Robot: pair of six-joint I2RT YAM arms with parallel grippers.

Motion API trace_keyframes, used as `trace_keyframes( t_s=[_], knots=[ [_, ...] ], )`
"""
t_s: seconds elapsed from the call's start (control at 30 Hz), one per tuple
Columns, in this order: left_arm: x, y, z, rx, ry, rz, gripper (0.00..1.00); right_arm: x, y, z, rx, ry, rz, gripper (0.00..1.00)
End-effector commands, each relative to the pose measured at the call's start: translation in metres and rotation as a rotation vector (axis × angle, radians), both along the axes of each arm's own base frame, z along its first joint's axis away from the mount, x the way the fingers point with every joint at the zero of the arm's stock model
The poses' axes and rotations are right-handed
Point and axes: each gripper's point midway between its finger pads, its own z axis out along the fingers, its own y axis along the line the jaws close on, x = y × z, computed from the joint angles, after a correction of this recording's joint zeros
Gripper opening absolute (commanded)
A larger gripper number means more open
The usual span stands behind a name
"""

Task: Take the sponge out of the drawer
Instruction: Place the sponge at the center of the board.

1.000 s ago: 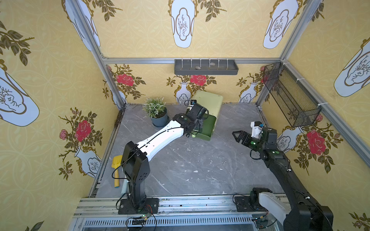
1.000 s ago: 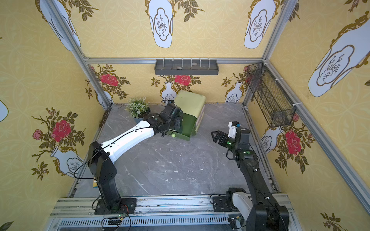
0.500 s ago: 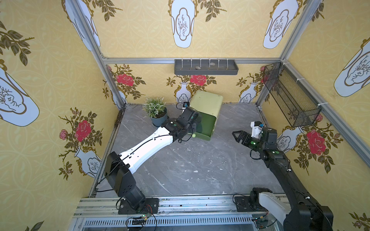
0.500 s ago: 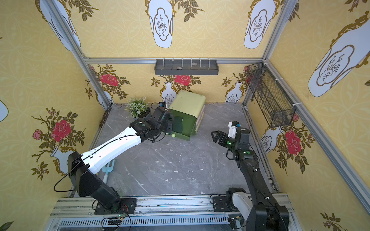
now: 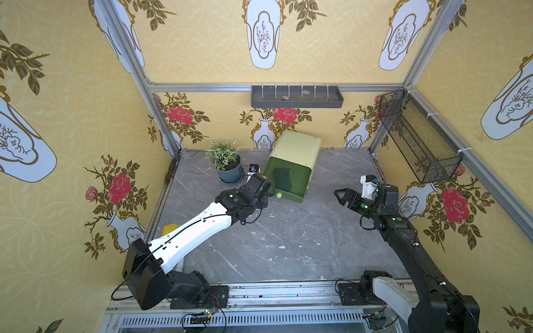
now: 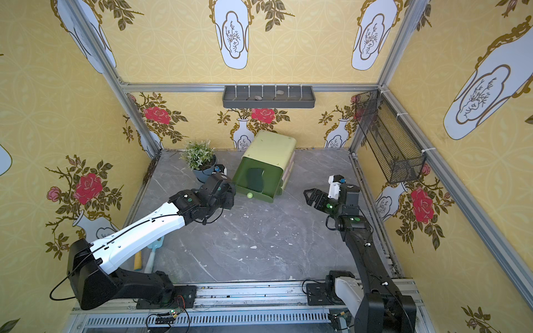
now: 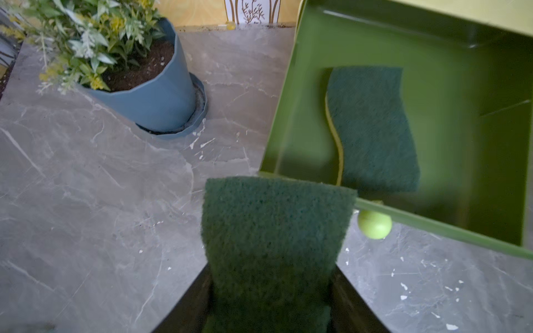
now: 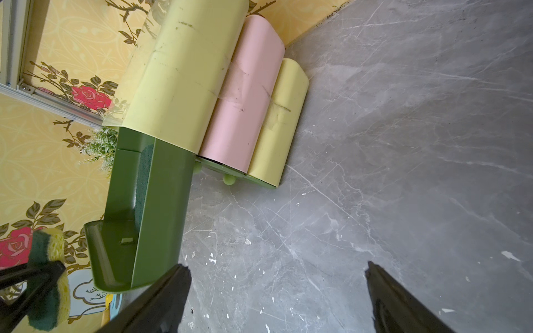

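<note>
Grey marble-look tabletop (image 5: 288, 245) walled by yellow floral wallpaper (image 5: 202, 43). Sponge (image 7: 274, 230) gripped by left gripper (image 7: 272, 299) at open drawer (image 7: 300, 129) front. Right gripper (image 5: 338, 197) held wide open, apart from drawer.

Cell is boxed on three sides: left wall (image 5: 66, 95), far wall (image 5: 207, 43), right wall (image 5: 476, 34). All carry yellow wallpaper printed with red roses (image 5: 180, 114) and white vases (image 5: 261, 31). Aluminium frame posts (image 5: 135, 66) run up both far corners, with a crossbar (image 5: 202, 87) along the far wall. A grey compartment tray (image 5: 297, 104) hangs on it, with a couple of small stones (image 5: 284, 97) inside. Black wire basket (image 5: 418, 144) is fixed to the right wall. Surface (image 5: 288, 236) is grey marble-look, veined, with scattered white specks. Potted plant (image 5: 223, 152) in a blue pot stands far left. Aluminium rail (image 5: 282, 294) runs along the near edge. Light is even, shadows soft.
</note>
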Motion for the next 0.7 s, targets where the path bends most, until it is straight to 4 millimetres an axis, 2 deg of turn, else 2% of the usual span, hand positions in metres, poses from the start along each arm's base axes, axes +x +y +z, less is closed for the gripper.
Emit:
trace_keyframes(
  t_s=[0.0,0.27,0.67],
  knots=[
    [-0.003,0.012,-0.013,-0.009,0.006,0.028,0.54,0.002,0.001,0.004,-0.004,-0.022,0.010,0.97],
    [-0.008,0.043,-0.061,-0.074,0.080,0.053,0.53,0.002,0.001,0.003,-0.004,-0.016,0.009,0.98],
    [0.005,0.064,-0.100,-0.118,0.125,0.015,0.51,0.000,0.001,0.002,-0.003,-0.007,0.009,0.98]
  ],
)
